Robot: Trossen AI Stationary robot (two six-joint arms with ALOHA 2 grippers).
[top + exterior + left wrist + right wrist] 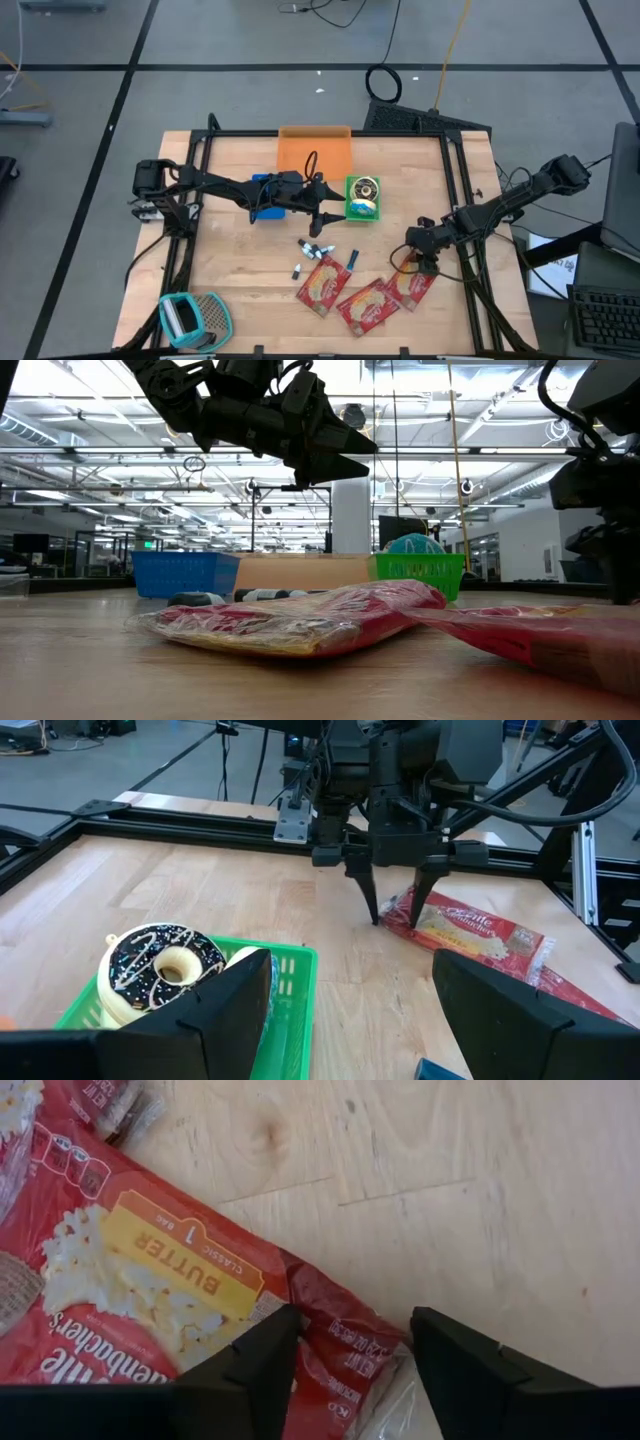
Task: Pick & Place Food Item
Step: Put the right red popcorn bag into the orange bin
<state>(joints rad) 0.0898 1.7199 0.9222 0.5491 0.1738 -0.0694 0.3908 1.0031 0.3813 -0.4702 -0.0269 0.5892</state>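
Three red popcorn bags lie flat near the table's front edge: one on the right (pixel 412 285), one in the middle (pixel 368 305), one on the left (pixel 322 285). My right gripper (pixel 350 1370) points steeply down over the right bag (pixel 150 1270), open, one finger on either side of that bag's end. From the left wrist view, the right gripper (pixel 397 915) has its tips low at the bag (pixel 480 930). My left gripper (pixel 325 218) hovers open above mid-table beside a green basket (pixel 362 212) holding a chocolate donut (pixel 160 960). My right gripper's fingers (pixel 265 1365) stand astride the bag's sealed end (pixel 340 1345), coming from above at a steep slant. The bag lies flat on the table. I cannot tell whether the fingers touch it.
A blue basket (pixel 262 212) and an orange tray (pixel 314 150) sit at the back, under and beyond the left arm. Several small dark and white pieces (pixel 315 250) lie mid-table. A teal object (pixel 195 318) is at the front left. Black frame rails (pixel 455 180) border the table.
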